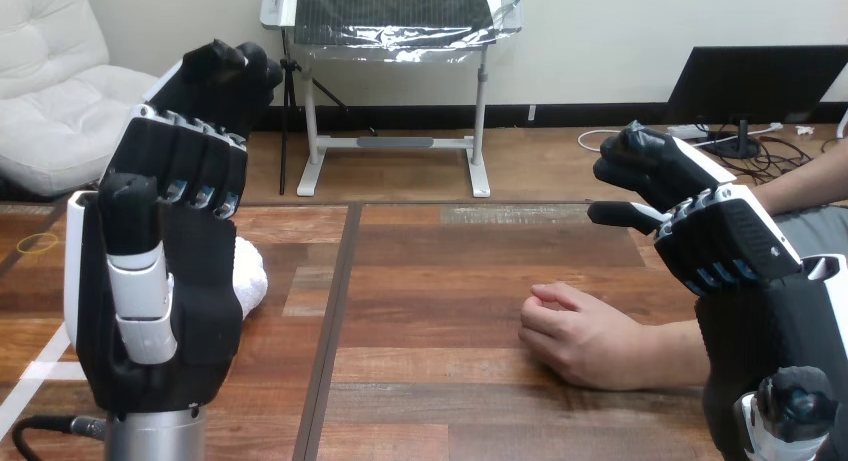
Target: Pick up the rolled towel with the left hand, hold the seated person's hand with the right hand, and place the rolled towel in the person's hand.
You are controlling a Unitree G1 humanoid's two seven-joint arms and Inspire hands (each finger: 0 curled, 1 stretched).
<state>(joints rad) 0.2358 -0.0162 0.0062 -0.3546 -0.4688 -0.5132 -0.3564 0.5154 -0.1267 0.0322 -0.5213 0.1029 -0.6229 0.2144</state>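
A white rolled towel (250,274) lies on the wooden table (440,281) at the left, mostly hidden behind my left hand (170,281). That hand is raised in front of the camera, palm toward me, its fingers bent forward at the top and holding nothing. My right hand (735,246) is raised at the right, fingers curled loosely, empty. Below and left of it the person's hand (580,336) rests on the table as a loose fist, apart from both my hands.
The person's forearm (690,356) comes in from the right and passes behind my right hand. A dark seam (335,321) runs front to back across the table left of centre. A yellow band (38,243) lies at the far left edge.
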